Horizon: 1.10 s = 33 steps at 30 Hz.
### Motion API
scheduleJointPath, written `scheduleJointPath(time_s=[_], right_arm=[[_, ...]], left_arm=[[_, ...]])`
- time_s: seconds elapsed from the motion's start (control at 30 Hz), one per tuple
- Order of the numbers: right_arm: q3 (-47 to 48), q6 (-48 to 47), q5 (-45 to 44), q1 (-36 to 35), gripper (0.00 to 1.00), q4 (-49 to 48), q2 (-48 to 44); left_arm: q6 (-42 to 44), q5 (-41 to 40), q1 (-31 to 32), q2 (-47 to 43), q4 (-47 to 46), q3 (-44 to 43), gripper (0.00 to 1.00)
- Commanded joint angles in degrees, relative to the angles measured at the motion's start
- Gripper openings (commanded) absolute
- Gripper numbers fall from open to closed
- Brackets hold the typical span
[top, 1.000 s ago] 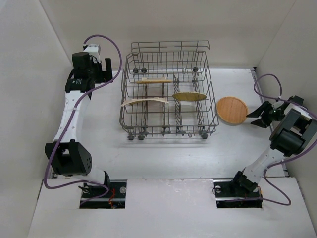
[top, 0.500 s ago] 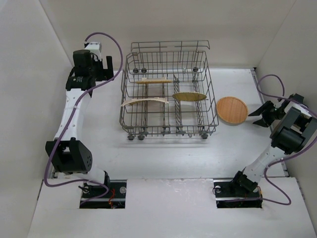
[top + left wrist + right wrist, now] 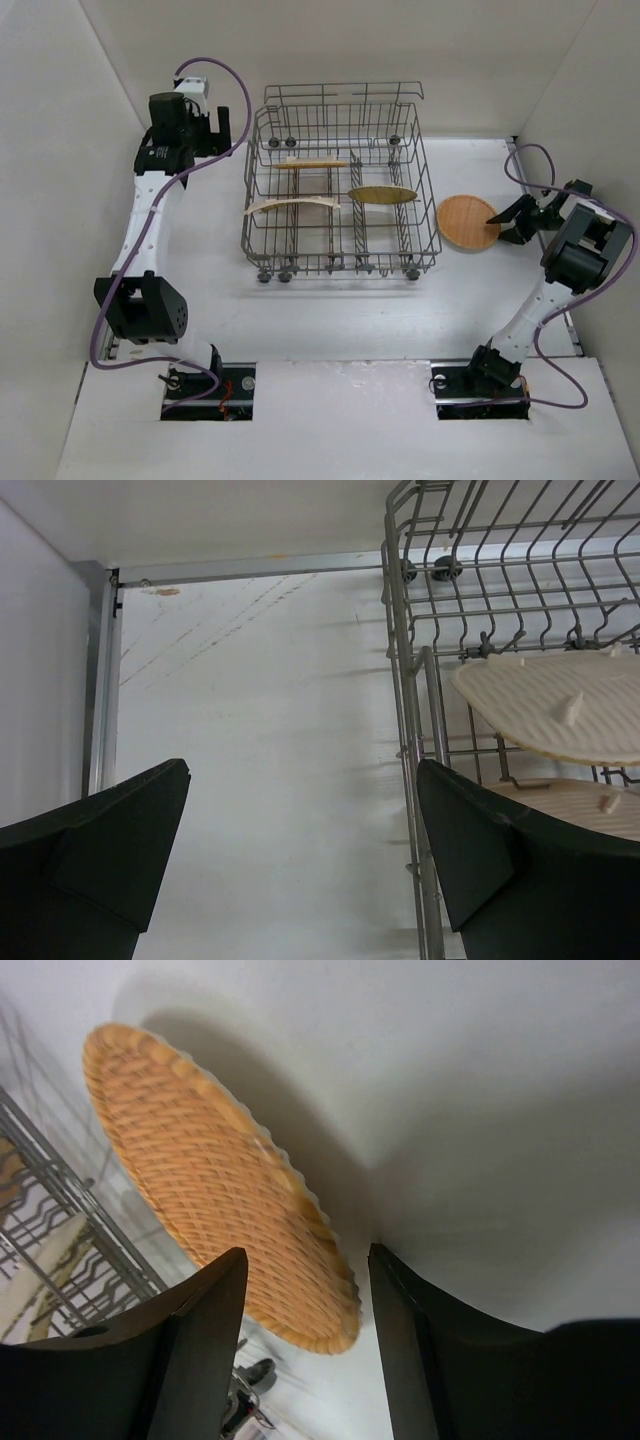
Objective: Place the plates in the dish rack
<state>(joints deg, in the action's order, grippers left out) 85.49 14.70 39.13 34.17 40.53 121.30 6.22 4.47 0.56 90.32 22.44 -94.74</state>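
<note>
The grey wire dish rack (image 3: 340, 235) stands mid-table with three plates on edge among its tines: one at the back (image 3: 311, 163), a pale one at the left (image 3: 295, 205) and a yellow-tan one at the right (image 3: 382, 194). An orange round woven plate (image 3: 466, 220) lies flat on the table right of the rack. My right gripper (image 3: 500, 226) is open at that plate's right rim; in the right wrist view the orange plate (image 3: 200, 1170) has its near edge between the spread fingers of this gripper (image 3: 308, 1252). My left gripper (image 3: 222, 125) hangs open and empty beside the rack's back left corner.
In the left wrist view the left gripper (image 3: 305, 765) looks down on bare table beside the rack's left wall (image 3: 405, 680), with pale plate undersides (image 3: 560, 715) behind the wires. A metal rail (image 3: 100, 680) and white walls bound the table.
My right gripper has moved left to the orange plate, its fingers now at the rim. The left wrist has shifted slightly towards the back wall, still open.
</note>
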Motion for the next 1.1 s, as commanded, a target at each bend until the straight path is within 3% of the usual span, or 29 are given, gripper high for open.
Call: scheduleJointPath(time_s=[0.0,0.1,0.37,0.63,1.07], right_arm=[[3.53,1.56,3.66,-0.55,0.57,-1.42,2.27],[5.38,2.26,5.51,-0.99,0.51,-1.07,4.39],[7.06,1.39,7.89,-0.64,0.0,0.42,6.15],[5.91,-5.02,0.6,-3.54,0.0,-0.63,-2.1],[3.89,-9.42,-9.59,-8.9,0.0,-6.6,-25.04]], left_arm=[[1.43,0.63,0.63,-0.67,0.15,-2.73,1.0],[2.22,0.54,1.07,-0.5,0.85,-3.43,1.0],[3.36,0.01,1.33,2.22,2.26,-7.56,1.0],[3.19,0.01,2.03,3.72,2.09,-7.75,1.0],[2.48,-7.1,4.67,-0.06,-2.75,4.2,1.0]])
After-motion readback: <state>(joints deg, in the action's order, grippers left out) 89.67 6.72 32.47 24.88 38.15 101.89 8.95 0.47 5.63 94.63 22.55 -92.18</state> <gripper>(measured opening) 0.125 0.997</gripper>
